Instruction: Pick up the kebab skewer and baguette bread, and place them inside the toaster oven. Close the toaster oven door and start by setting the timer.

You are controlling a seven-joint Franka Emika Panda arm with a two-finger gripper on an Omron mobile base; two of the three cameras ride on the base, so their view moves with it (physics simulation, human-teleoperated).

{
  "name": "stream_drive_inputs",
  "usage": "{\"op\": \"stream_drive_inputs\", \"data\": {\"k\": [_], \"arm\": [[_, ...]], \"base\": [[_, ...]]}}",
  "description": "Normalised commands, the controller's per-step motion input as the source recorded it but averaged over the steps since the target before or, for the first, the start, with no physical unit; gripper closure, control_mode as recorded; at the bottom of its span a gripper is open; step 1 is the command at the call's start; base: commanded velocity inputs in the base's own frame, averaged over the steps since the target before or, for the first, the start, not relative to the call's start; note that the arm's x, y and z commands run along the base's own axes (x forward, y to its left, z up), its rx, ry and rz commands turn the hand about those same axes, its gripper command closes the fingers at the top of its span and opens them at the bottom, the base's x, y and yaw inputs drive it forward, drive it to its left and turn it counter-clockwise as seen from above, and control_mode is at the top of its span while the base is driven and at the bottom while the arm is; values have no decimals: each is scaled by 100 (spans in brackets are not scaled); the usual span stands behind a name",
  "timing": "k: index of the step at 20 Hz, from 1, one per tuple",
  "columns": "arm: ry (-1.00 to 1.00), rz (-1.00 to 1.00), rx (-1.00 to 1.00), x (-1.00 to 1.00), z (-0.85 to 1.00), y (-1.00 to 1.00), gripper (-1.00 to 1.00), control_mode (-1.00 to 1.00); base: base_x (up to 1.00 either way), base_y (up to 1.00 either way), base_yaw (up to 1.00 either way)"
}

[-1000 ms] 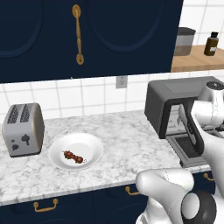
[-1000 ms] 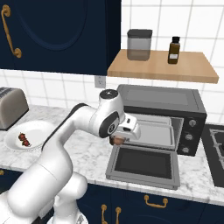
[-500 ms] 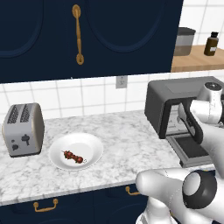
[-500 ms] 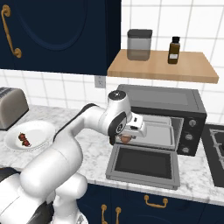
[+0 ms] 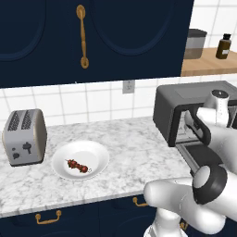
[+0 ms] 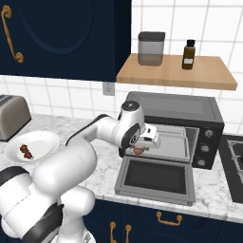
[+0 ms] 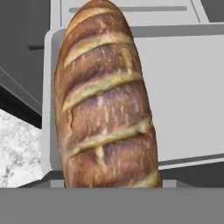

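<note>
Right, my gripper (image 6: 138,150) is clamped on the baguette bread (image 7: 105,100) at the toaster oven (image 6: 178,121) mouth, over its tray's left edge. Release early and I reckon the loaf tips onto the open toaster oven door (image 6: 156,178). The kebab skewer (image 5: 77,165) waits on the plate (image 5: 99,155).

Marble counter (image 5: 129,152), silver toaster (image 5: 24,137), white plate (image 5: 95,159), open toaster oven (image 6: 190,116) resting on it.
</note>
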Motion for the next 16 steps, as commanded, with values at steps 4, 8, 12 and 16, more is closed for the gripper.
{"op": "stream_drive_inputs", "data": {"k": [4,8,12,16], "arm": [[0,2,0,18,-4,-4,100,-100],[0,2,0,17,-19,0,100,-100],[-2,3,0,14,-18,0,100,-100],[-1,1,0,11,-14,-1,100,-100]], "base": [[0,0,0],[0,0,0],[0,0,0],[0,0,0]]}}
